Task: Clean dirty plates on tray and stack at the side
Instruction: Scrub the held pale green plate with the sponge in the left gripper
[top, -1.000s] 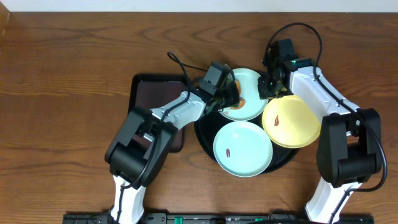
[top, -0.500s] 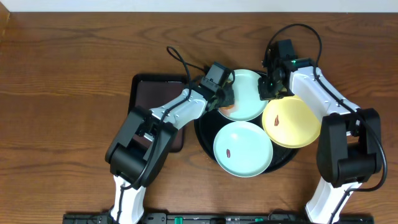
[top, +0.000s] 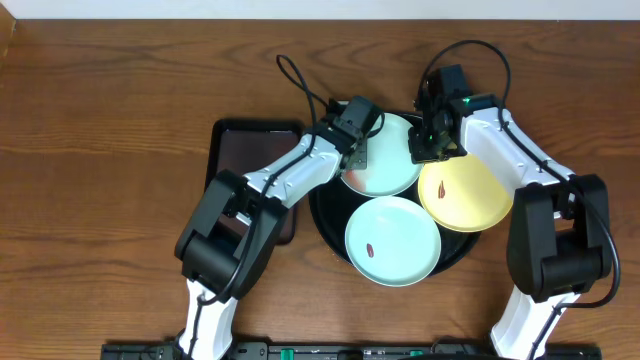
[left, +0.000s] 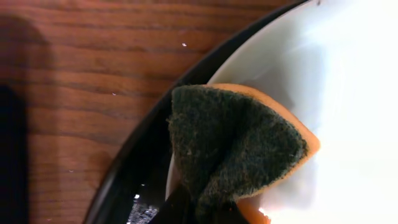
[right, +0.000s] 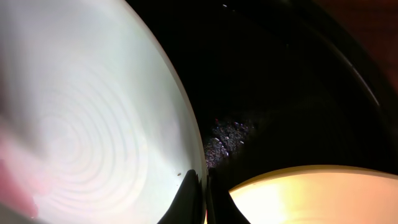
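Observation:
Three plates lie on the round black tray (top: 330, 215). The far mint-green plate (top: 388, 160) still shows a reddish-brown smear. My left gripper (top: 355, 135) is shut on an orange sponge with a dark green scouring face (left: 236, 146), pressed on that plate's left rim (left: 348, 93). My right gripper (top: 425, 143) is shut on the same plate's right rim (right: 93, 124). The near mint-green plate (top: 392, 240) has a brown smear. The pale yellow plate (top: 465, 195) lies at the right, also seen in the right wrist view (right: 311, 196).
A dark-brown rectangular tray (top: 250, 165) lies left of the black tray, under my left arm. Brown wooden table (top: 110, 150) lies all round. A black cable loops above the left gripper.
My left gripper with the sponge has swept from the plate's middle to its upper left rim. The brown smear on the far plate is still there. The right gripper has kept its hold.

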